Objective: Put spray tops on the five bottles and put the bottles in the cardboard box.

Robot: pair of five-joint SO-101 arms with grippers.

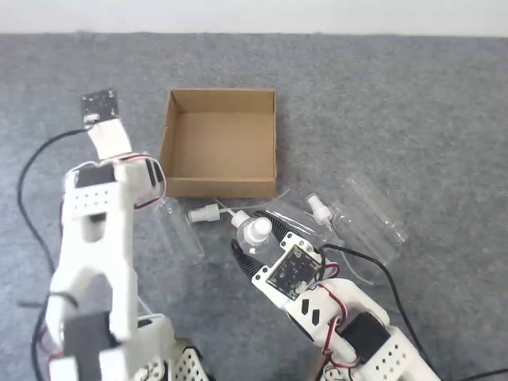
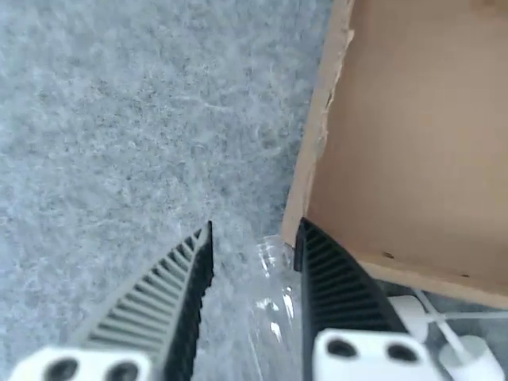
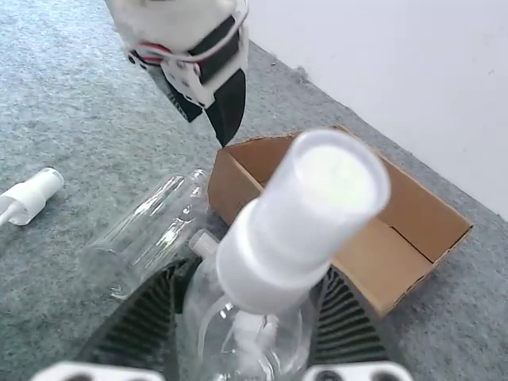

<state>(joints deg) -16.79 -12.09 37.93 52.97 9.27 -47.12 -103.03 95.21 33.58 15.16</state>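
The cardboard box (image 1: 218, 143) stands open at the table's back. My left gripper (image 2: 252, 238) is open at the box's front left corner, its fingers above and just beyond the neck of a capless clear bottle (image 2: 274, 278) lying on the carpet; in the high view that bottle (image 1: 178, 230) lies just in front of the gripper (image 1: 156, 181). My right gripper (image 3: 258, 274) is shut on a clear bottle with a white spray top (image 3: 302, 214), held upright in front of the box (image 3: 397, 230). A loose spray top (image 1: 205, 213) lies between the two arms.
More clear bottles (image 1: 373, 210) lie to the right of the box, with a loose white spray top (image 1: 317, 208) by them. The grey carpet (image 1: 413, 103) covers the table. Black cables (image 1: 32, 198) trail by the left arm.
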